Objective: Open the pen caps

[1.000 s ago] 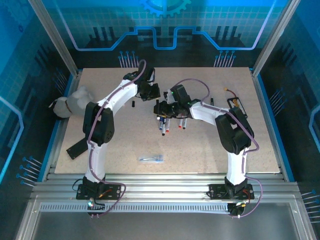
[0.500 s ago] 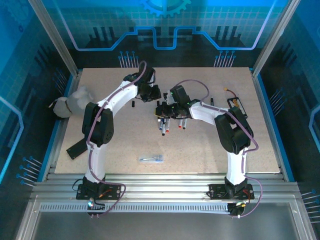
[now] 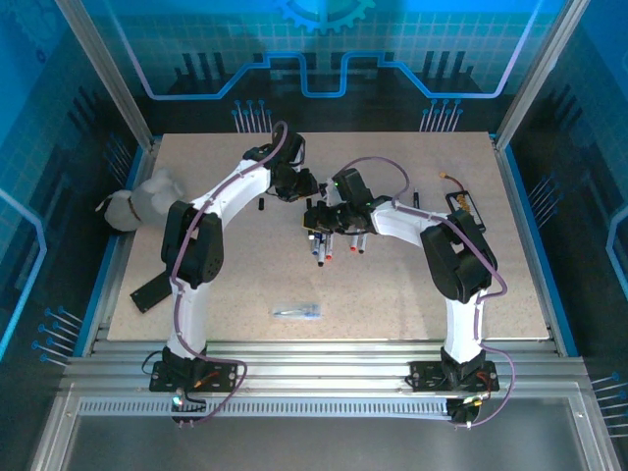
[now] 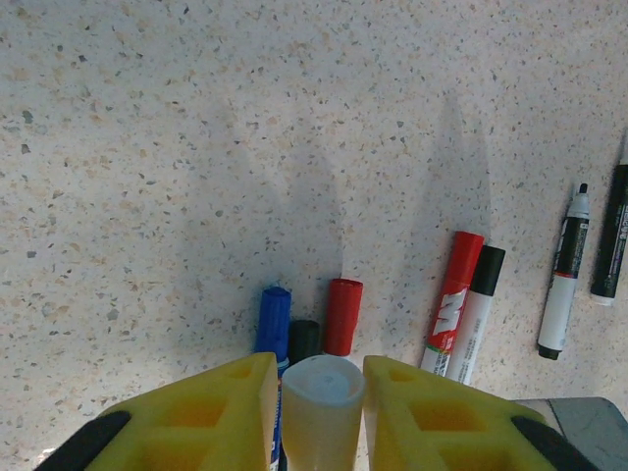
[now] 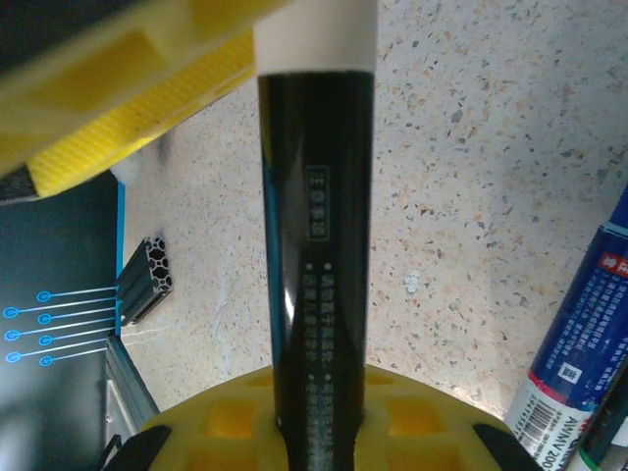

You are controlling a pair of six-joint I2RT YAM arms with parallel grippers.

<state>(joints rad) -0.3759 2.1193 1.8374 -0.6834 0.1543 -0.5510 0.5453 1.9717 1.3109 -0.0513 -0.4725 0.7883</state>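
My right gripper (image 3: 316, 214) (image 5: 319, 392) is shut on a black pen (image 5: 316, 245), which points away from it, held above the table. The pen's white cap (image 4: 322, 388) (image 5: 316, 34) sits between the yellow pads of my left gripper (image 3: 302, 186) (image 4: 321, 368). The jaws stand slightly open, with a thin gap on the left side of the cap. Below lie capped pens: blue (image 4: 273, 319), black (image 4: 304, 339) and red (image 4: 342, 314) ends, then a red pen (image 4: 451, 299) and a white one (image 4: 478, 309). In the top view several pens (image 3: 324, 247) lie just nearer than the grippers.
An uncapped white pen (image 4: 564, 285) and a black pen (image 4: 613, 231) lie to the right. A small black cap (image 3: 262, 205) lies left of the grippers. A clear wrapper (image 3: 297, 311) sits near the front, a white cloth (image 3: 147, 201) at the left edge, a small tool (image 3: 459, 204) at the right.
The left gripper has shifted slightly right toward the right gripper, and its jaws have widened a little around the white cap. The right gripper has closed on the black pen.
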